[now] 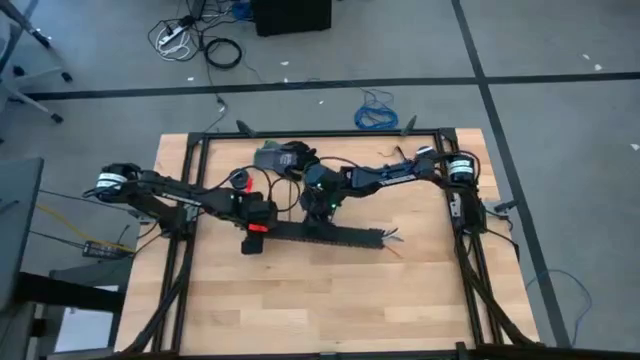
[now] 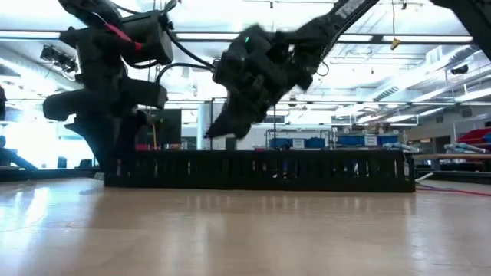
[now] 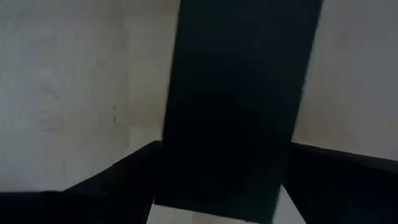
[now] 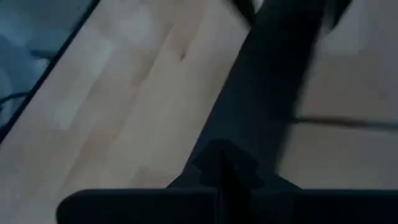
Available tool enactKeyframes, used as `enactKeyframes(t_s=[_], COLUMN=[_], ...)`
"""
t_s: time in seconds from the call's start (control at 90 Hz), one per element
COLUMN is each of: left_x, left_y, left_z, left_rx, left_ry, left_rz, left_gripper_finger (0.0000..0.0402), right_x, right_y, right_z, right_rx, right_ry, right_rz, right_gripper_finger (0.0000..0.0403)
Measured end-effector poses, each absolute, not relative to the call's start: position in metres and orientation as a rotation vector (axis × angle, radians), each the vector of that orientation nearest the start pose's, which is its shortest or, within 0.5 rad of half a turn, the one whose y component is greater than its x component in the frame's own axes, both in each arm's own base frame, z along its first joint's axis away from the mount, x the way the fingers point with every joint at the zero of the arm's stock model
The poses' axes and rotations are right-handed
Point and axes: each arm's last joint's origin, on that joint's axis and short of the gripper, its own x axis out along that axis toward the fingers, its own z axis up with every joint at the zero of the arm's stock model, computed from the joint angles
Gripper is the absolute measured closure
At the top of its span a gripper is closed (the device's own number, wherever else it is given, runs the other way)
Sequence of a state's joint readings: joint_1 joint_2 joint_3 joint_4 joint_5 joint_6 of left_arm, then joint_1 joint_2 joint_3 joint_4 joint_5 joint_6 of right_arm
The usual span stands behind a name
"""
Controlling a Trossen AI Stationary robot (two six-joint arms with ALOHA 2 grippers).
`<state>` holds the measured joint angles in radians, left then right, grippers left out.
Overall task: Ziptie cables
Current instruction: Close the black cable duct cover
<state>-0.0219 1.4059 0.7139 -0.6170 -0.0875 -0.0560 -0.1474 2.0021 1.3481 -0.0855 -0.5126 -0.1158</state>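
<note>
Cables [image 1: 392,240] poke out at the right end of a long black slotted strip [image 1: 330,235] lying mid-worktop [image 1: 330,300]. Left gripper [image 1: 255,238] sits at the strip's left end, right gripper [image 1: 318,215] over its middle; jaws' state cannot be told on either. Step looks like positioning over the strip; next calls for a steady hold.

My left arm reaches in from the table's left side, its gripper [image 1: 254,240] pointed down near the table's middle. My right arm stretches in from the right, elbow bent, its gripper [image 1: 316,222] lowered just beside the left one. I can't make out either finger gap.
</note>
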Motion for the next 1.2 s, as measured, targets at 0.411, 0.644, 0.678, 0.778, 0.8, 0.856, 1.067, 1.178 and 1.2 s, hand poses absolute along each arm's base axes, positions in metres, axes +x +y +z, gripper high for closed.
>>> enactKeyframes(t_s=[0.411, 0.644, 0.678, 0.778, 0.8, 0.856, 1.067, 1.178, 1.2], left_x=[0.221, 0.218, 0.219, 0.221, 0.222, 0.222, 0.222, 0.224, 0.224], left_y=[0.000, 0.001, 0.001, 0.002, 0.002, 0.002, 0.001, 0.002, 0.002], left_z=[0.159, 0.159, 0.159, 0.160, 0.160, 0.160, 0.159, 0.160, 0.160], left_rx=[-0.003, 0.051, 0.070, 0.129, 0.139, 0.160, 0.246, 0.332, 0.357], left_ry=[1.369, 1.396, 1.389, 1.368, 1.366, 1.367, 1.376, 1.370, 1.369], left_rz=[0.226, 0.246, 0.243, 0.227, 0.220, 0.204, 0.073, 0.043, 0.047], left_gripper_finger=[0.0108, 0.0108, 0.0108, 0.0108, 0.0108, 0.0108, 0.0108, 0.0108, 0.0108], right_x=[0.355, 0.305, 0.300, 0.287, 0.283, 0.274, 0.240, 0.230, 0.229], right_y=[-0.019, 0.019, 0.026, 0.044, 0.048, 0.057, 0.082, 0.086, 0.086], right_z=[0.251, 0.259, 0.258, 0.249, 0.246, 0.239, 0.208, 0.189, 0.184], right_rx=[0.133, 0.211, 0.223, 0.302, 0.319, 0.357, 0.550, 0.589, 0.591], right_ry=[1.048, 1.304, 1.320, 1.362, 1.379, 1.408, 1.513, 1.451, 1.433], right_rz=[-0.036, -0.291, -0.303, -0.306, -0.308, -0.342, -0.428, -0.401, -0.392], right_gripper_finger=[0.0377, 0.0401, 0.0402, 0.0402, 0.0402, 0.0402, 0.0402, 0.0402, 0.0402])
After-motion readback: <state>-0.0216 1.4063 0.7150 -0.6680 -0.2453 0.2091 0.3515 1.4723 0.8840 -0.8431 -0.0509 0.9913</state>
